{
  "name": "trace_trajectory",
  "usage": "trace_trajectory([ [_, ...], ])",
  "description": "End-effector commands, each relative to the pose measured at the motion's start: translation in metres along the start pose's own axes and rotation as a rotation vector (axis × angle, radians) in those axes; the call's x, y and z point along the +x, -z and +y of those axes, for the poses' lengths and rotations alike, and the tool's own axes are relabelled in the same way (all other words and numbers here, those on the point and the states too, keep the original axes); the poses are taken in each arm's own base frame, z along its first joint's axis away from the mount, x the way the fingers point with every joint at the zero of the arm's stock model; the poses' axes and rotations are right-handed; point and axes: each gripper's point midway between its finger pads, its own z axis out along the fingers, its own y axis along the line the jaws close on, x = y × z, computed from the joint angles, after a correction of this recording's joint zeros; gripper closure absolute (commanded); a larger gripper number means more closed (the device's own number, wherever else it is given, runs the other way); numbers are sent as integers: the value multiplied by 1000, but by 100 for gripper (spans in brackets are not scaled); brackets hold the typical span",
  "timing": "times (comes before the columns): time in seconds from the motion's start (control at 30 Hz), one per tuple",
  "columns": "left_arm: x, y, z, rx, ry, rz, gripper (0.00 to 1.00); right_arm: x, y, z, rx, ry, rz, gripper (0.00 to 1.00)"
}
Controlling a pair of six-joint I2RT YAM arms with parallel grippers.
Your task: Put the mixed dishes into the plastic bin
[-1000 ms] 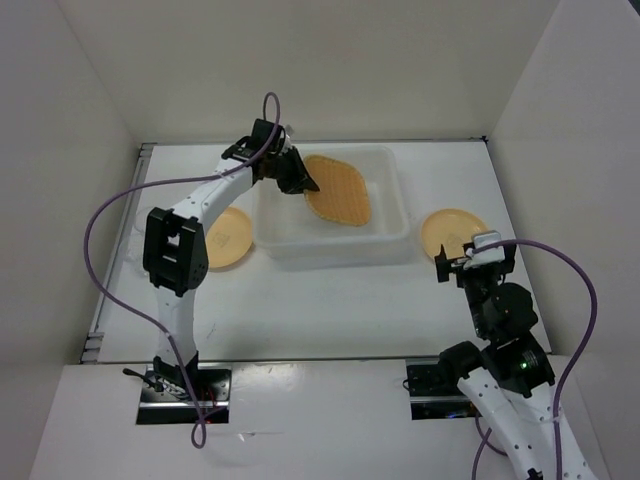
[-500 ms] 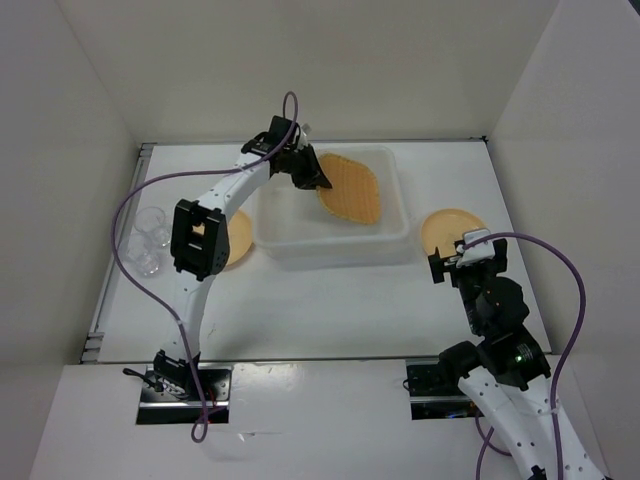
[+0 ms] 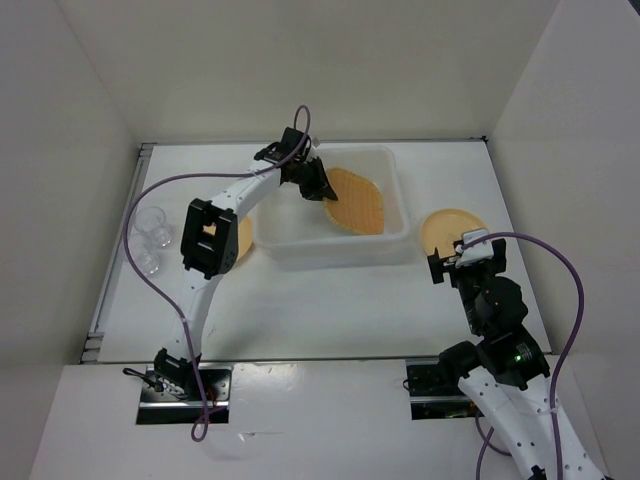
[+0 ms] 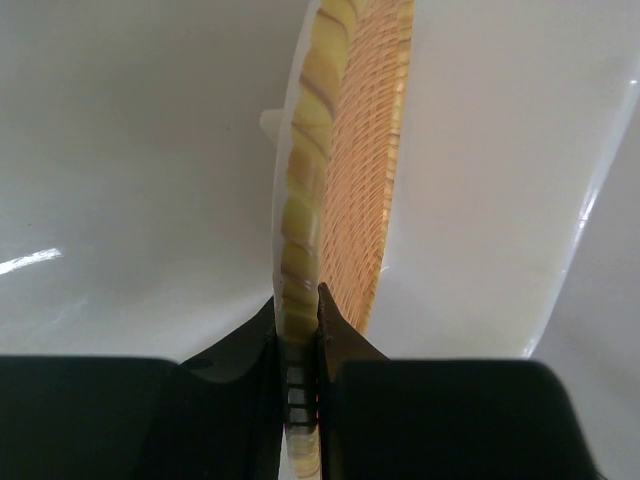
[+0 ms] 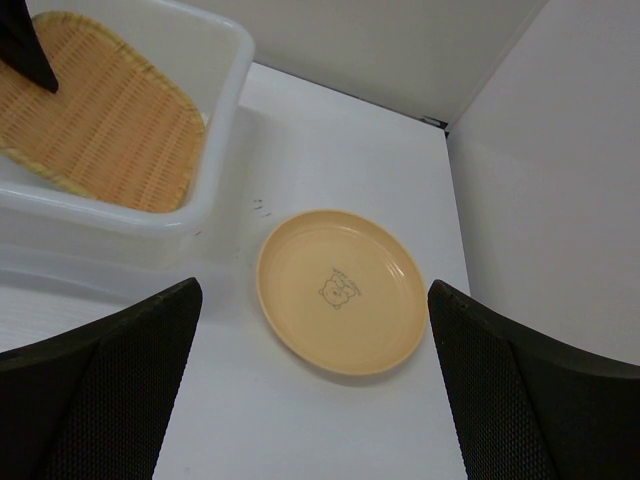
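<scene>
The left gripper [image 4: 298, 310] is pinching the woven plate [image 3: 358, 200] in the bin [image 3: 330, 252]; the right gripper [image 5: 315, 390] is hovering spread above the round plate [image 5: 340, 290] at three o'clock.

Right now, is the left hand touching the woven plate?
Touching. The left wrist view shows the left hand closed on the rim of the woven plate, with one finger pressed against each side of it.

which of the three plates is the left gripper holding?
The woven rounded-square plate, pinched at its rim inside the bin; the left round plate and right round plate lie on the table.
</scene>
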Motion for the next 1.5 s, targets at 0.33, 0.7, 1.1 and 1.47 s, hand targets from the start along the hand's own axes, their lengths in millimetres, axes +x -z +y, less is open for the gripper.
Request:
trace_trajectory([
  [0.33, -10, -6, -10, 36, -42, -31, 45, 0, -5, 3, -6, 10, 9, 2],
  [0.7, -20, 8, -5, -32, -73, -102, 0, 1, -8, 27, -142, 39, 32, 2],
  [1.1, -48, 81, -48, -124, -217, -286, 0, -58, -41, 25, -198, -42, 143, 2],
  [1.47, -46, 233, -99, -245, -388, -565, 0, 22, -117, -45, -44, -243, 600, 2],
])
